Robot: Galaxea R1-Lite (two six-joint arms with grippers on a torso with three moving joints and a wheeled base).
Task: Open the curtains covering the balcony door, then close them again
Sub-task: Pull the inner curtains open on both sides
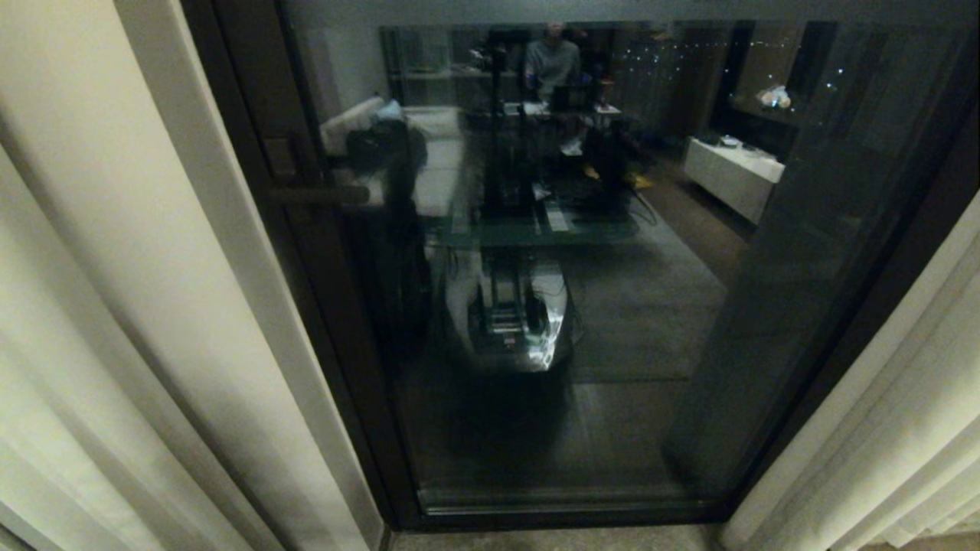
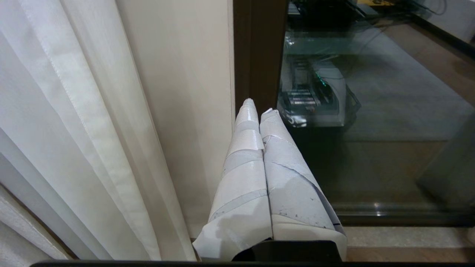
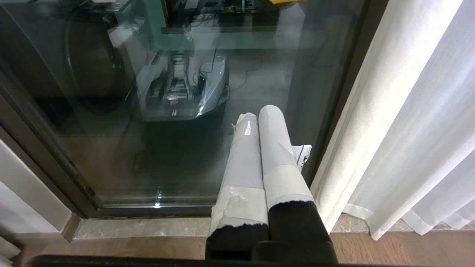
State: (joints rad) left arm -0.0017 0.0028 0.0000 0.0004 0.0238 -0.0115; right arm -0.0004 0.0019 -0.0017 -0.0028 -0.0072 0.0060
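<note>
The balcony door (image 1: 582,306) fills the middle of the head view, with a dark frame, reflective glass and a dark lever handle (image 1: 318,194) on its left stile. The cream curtains hang drawn aside: one panel (image 1: 115,306) at the left, the other (image 1: 903,413) at the right. Neither arm shows in the head view. In the left wrist view my left gripper (image 2: 258,107) is shut and empty, its paper-wrapped fingers pointing at the door frame (image 2: 259,55), with the left curtain (image 2: 74,129) beside it. My right gripper (image 3: 259,113) is shut and empty near the right curtain (image 3: 408,129).
A pale wall strip (image 2: 193,92) stands between the left curtain and the door frame. A stone threshold (image 3: 148,228) and wooden floor (image 3: 389,248) run below the door. The glass reflects a room with furniture, a person and my own base (image 1: 509,314).
</note>
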